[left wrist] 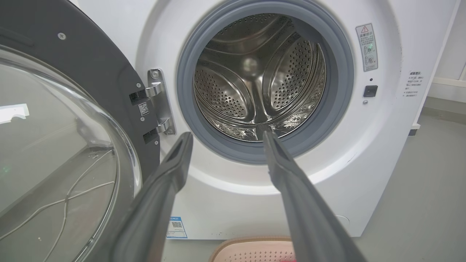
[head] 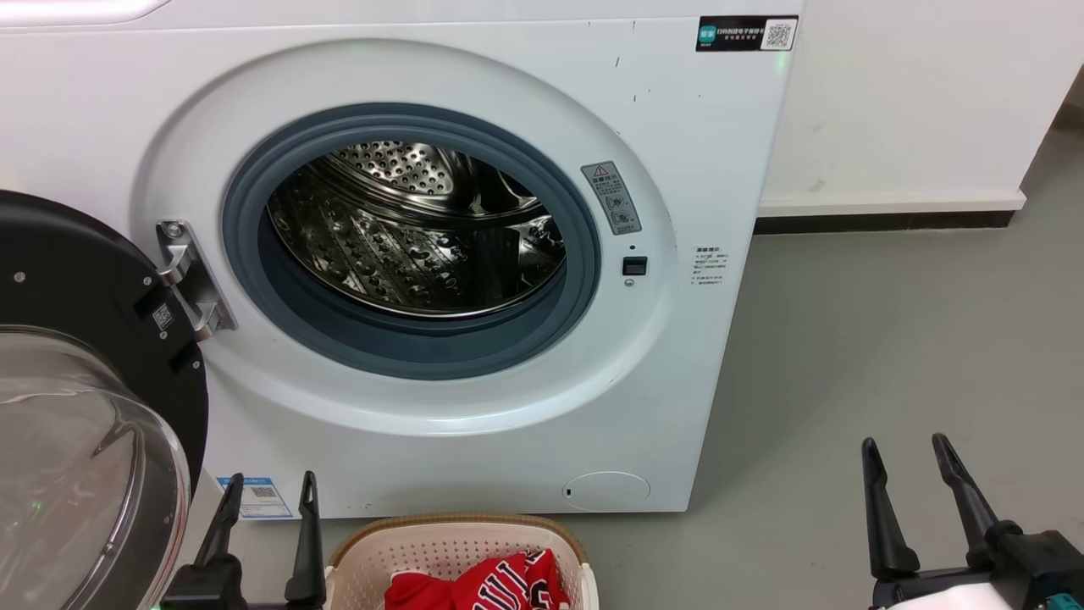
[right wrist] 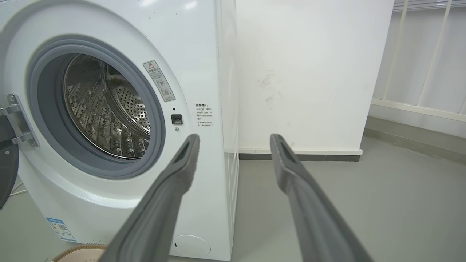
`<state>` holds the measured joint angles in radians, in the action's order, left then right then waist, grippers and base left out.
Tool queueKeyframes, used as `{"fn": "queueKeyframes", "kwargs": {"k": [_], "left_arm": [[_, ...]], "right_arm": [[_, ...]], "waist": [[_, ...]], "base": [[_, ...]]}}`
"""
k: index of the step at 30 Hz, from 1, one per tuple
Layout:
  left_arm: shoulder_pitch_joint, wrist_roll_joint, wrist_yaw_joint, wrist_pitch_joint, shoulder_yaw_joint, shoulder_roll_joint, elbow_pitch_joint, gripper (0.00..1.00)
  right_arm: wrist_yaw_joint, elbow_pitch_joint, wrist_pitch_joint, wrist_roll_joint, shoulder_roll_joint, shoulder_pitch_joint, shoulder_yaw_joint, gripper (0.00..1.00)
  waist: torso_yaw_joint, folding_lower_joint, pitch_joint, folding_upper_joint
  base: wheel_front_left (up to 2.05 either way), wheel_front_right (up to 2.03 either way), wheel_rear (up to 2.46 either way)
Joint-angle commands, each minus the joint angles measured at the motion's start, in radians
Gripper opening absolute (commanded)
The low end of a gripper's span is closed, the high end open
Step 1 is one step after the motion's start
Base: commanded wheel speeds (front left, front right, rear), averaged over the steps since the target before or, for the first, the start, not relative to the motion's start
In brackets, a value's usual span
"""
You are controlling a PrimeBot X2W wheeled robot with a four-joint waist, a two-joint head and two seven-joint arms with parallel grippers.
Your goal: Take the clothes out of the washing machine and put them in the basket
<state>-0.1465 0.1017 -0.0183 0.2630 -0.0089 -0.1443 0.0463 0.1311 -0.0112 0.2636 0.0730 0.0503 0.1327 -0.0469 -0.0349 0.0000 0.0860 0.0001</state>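
Washing machine [head: 720,381]: door [head: 85,280] is hinged open to the L; drum [head: 406,246] is seen bare, no fabric visible inside. Basket [head: 423,546] is set on the floor just in front of the machine, below the opening. Clothes [head: 487,585] are lodged in the basket, jersey lettering uppermost. Judged light, soft, limp, non-fragile; if re-handled, a bunched fold at heap top should be pinched, not a flat panel. L gripper [head: 271,483] and R gripper [head: 904,443]: fingers spread apart, nothing held.
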Motion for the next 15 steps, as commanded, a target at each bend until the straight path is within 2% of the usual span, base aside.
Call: {"fn": "queueKeyframes", "kwargs": {"k": [1,15], "left_arm": [[-0.011,-0.01,-0.004,0.003,0.007,0.009,-0.002,1.0],[-0.014,-0.058,0.008,0.003,0.027,0.041,0.0,1.0]], "right_arm": [[-0.001,-0.003,0.002,0.003,0.0,0.015,0.002,1.0],[-0.001,-0.008,0.002,0.005,0.0,0.01,0.006,1.0]], "waist": [[-0.001,0.0,0.002,-0.0001],[0.002,0.0,0.001,-0.0001]], "base": [[0.0,0.0,0.0],[0.0,0.0,0.0]]}}
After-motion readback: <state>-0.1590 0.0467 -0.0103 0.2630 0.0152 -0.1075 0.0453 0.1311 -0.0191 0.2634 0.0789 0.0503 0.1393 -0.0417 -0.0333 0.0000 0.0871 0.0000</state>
